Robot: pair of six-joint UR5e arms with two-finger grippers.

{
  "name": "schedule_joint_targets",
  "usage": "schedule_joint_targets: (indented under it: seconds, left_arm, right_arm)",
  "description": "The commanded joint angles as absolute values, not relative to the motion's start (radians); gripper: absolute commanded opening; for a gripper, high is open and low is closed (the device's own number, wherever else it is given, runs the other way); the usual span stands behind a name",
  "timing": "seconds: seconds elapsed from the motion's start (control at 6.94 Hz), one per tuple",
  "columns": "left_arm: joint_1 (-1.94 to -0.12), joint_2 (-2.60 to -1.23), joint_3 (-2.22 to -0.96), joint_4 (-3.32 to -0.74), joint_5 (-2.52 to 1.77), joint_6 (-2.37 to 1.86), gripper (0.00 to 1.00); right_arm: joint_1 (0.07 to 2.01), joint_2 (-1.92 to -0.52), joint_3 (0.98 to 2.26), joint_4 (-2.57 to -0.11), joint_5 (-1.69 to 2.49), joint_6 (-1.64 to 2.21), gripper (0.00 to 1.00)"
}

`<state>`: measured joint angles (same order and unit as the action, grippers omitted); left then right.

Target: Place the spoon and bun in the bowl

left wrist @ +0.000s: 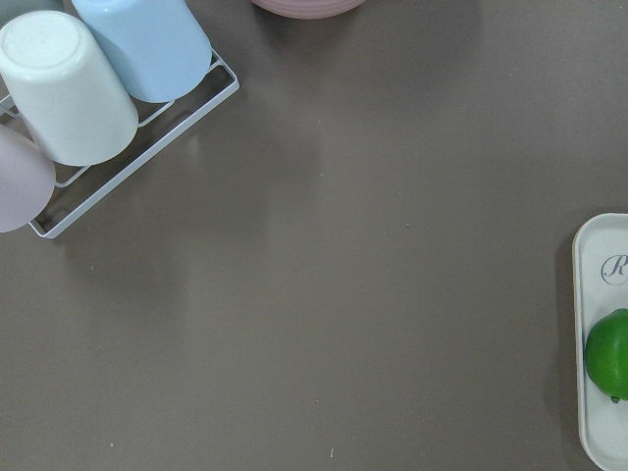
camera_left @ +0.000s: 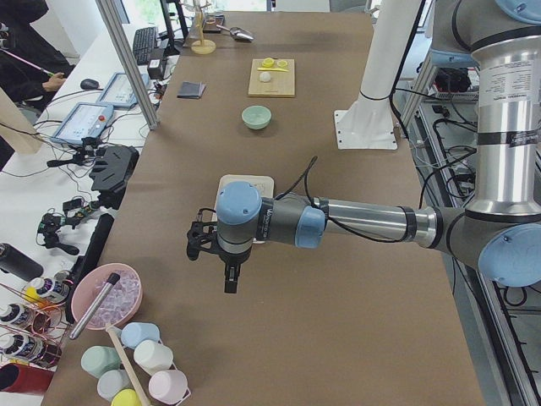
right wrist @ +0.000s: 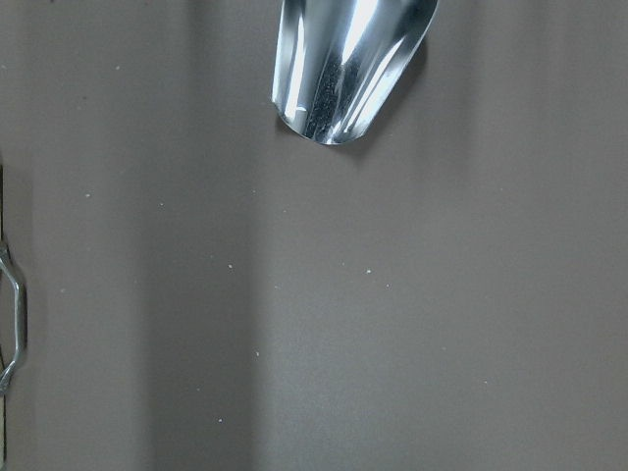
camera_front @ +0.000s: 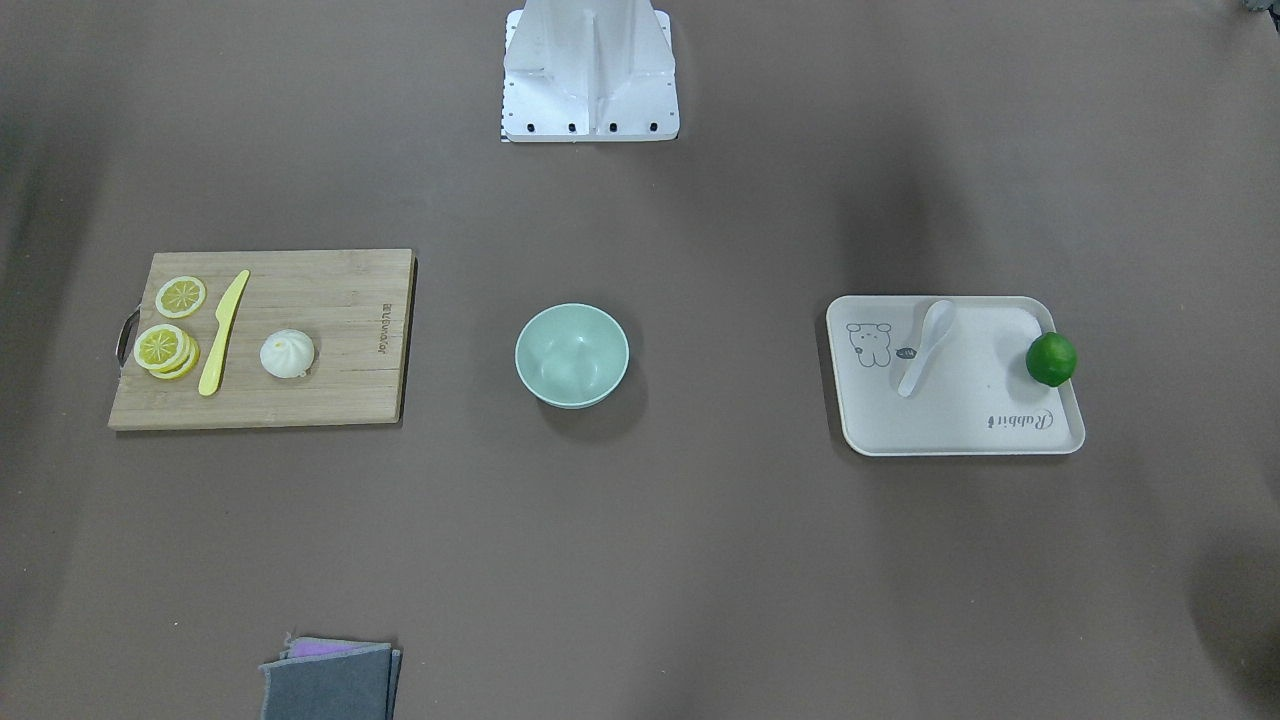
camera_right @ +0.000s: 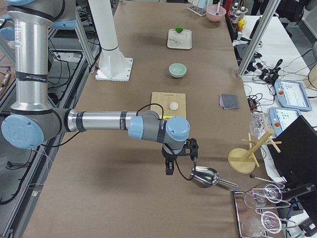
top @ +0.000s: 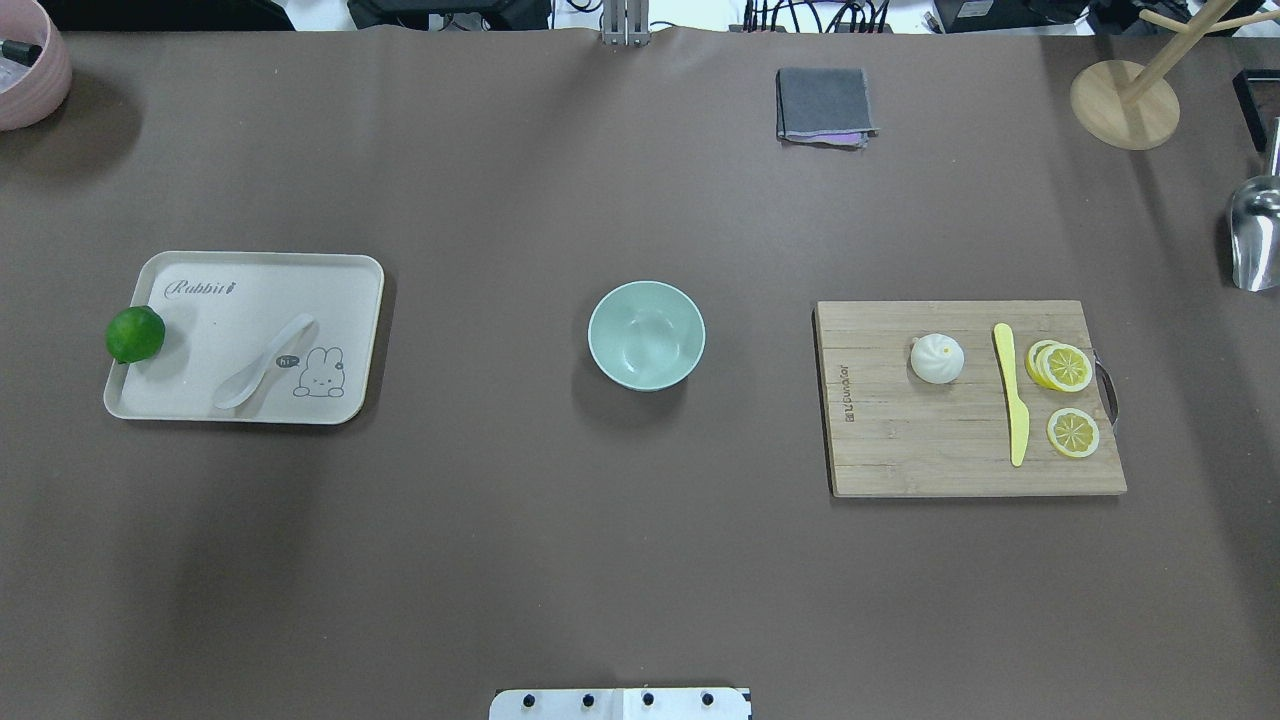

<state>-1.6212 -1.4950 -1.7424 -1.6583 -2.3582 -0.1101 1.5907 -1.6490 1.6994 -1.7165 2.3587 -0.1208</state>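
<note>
The mint-green bowl [top: 646, 334] stands empty at the table's middle. The white spoon [top: 265, 361] lies on the off-white tray [top: 200, 395] on my left side. The white bun [top: 937, 358] sits on the wooden cutting board [top: 900, 450] on my right side. My left gripper [camera_left: 230, 283] hangs above the table beyond the tray's outer end. It shows only in the exterior left view, and it is open. My right gripper [camera_right: 170, 168] hangs beyond the board, beside a metal scoop [camera_right: 204, 176]. It is open too.
A green lime [top: 135, 334] rests on the tray's outer edge. A yellow knife [top: 1012, 400] and lemon slices [top: 1065, 368] lie on the board. A folded grey cloth [top: 823, 104] lies at the far side. A cup rack [left wrist: 88, 88] and pink bowl [top: 25, 65] stand at the left end.
</note>
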Motion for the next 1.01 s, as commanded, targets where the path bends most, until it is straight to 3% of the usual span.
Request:
schedule_joint_targets:
  seconds: [0.0,0.86]
  left_arm:
    - [-1.621,-1.496,-1.747,-1.657,-2.356,-0.114,0.98]
    - [-1.621,-1.491,-1.798,-1.693,-2.352,-0.110,0.98]
  right_arm:
    - [1.591,-1.652,1.697,-1.717,2.381,-0.120,1.00]
    - [1.589,-1.640,1.750,-1.713,2.401,-0.120,1.00]
